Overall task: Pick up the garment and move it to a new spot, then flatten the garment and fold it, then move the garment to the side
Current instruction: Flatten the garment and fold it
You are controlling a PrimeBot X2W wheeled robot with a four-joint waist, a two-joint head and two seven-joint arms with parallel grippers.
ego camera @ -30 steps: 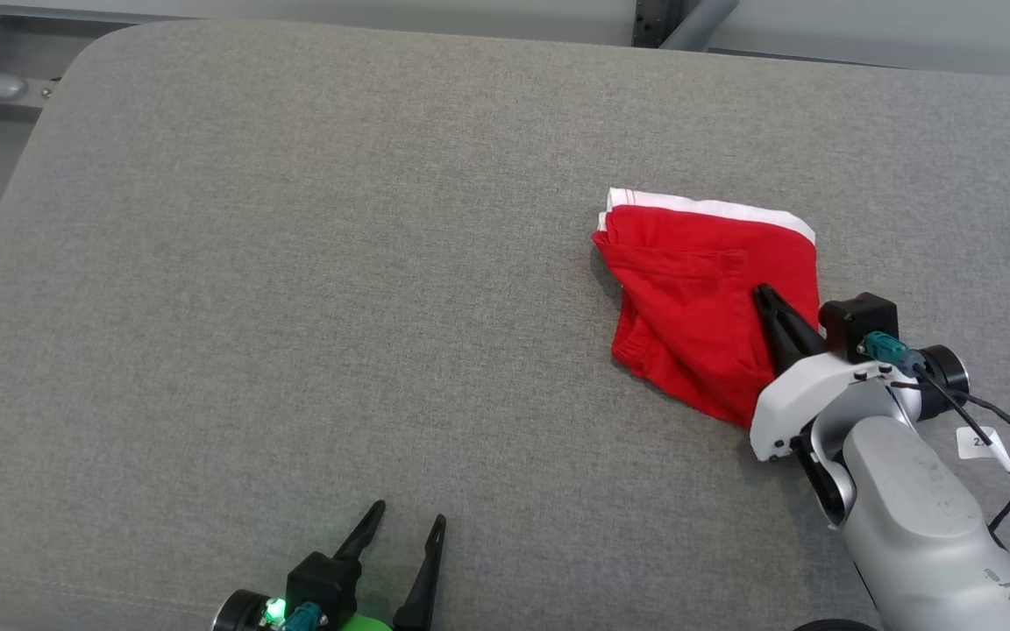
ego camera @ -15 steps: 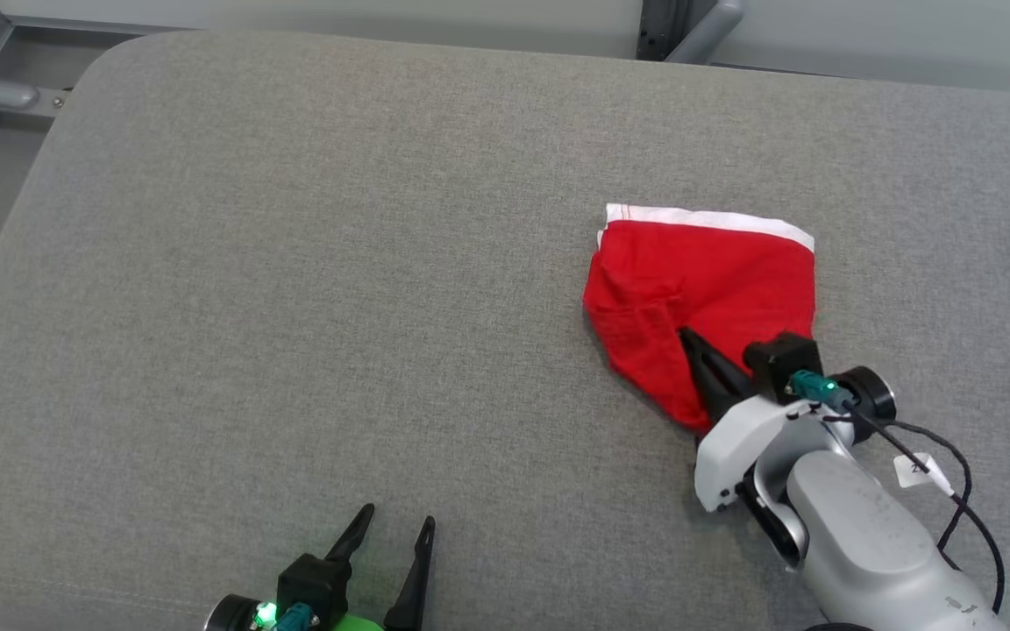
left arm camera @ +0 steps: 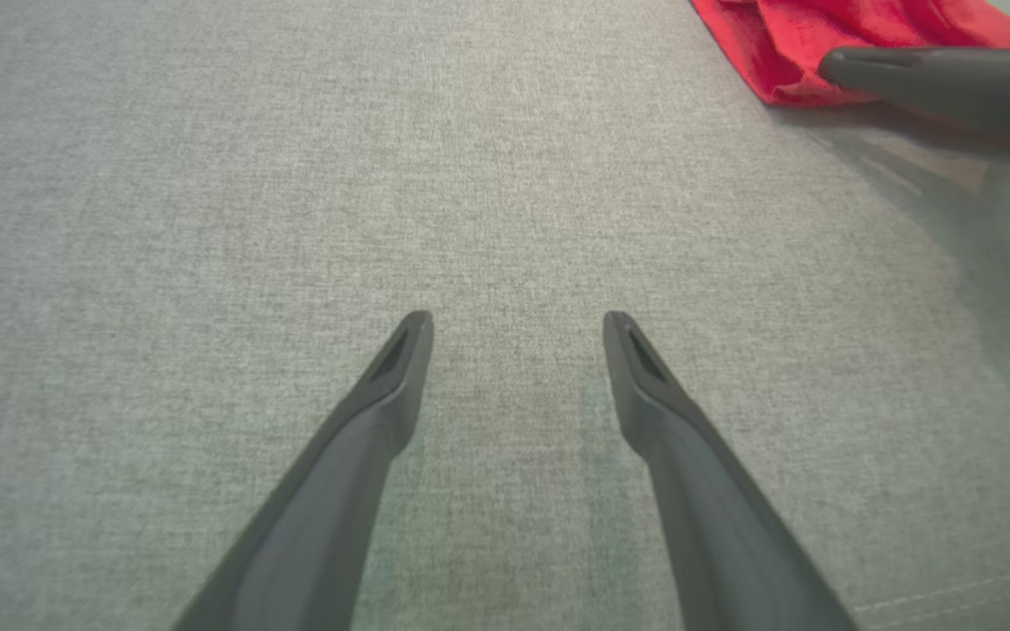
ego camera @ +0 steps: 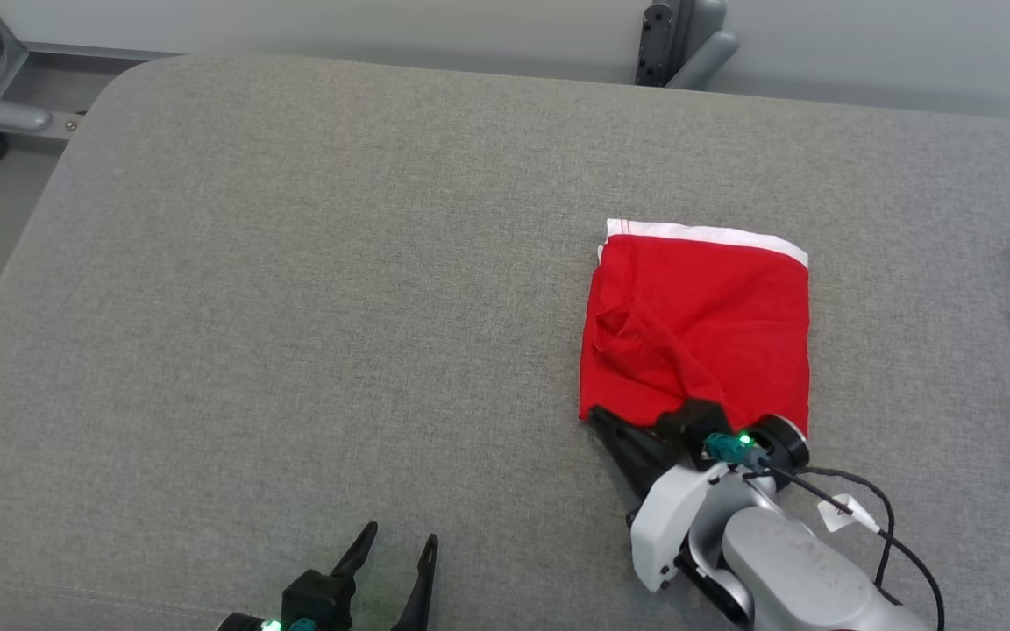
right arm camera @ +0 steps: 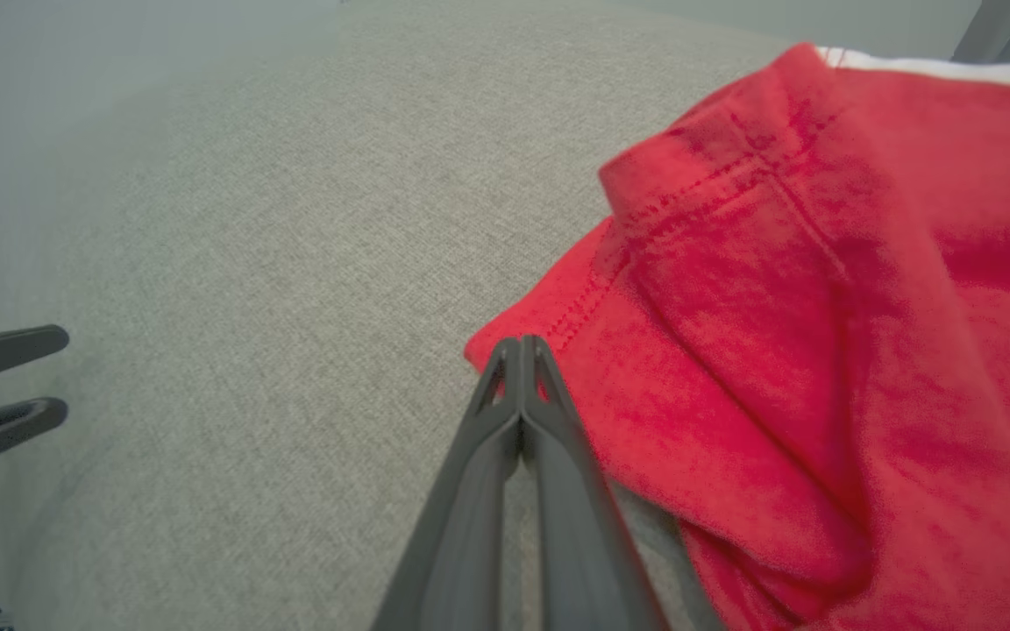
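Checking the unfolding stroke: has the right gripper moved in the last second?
Yes. Against the metal post behind the cushion, the right gripper has come toward the robot and to its left, drawing a corner of the red garment along.

The garment [ego camera: 698, 324] is bright red with a white band along its far edge. It is folded into a rough rectangle, about as long front to back as it is wide, and lies flat on the right half of the grey bench [ego camera: 338, 307], well in from the right edge. A soft ridge of bunched cloth runs diagonally from its left side toward its near edge, and a stitched hem shows at the near left corner.
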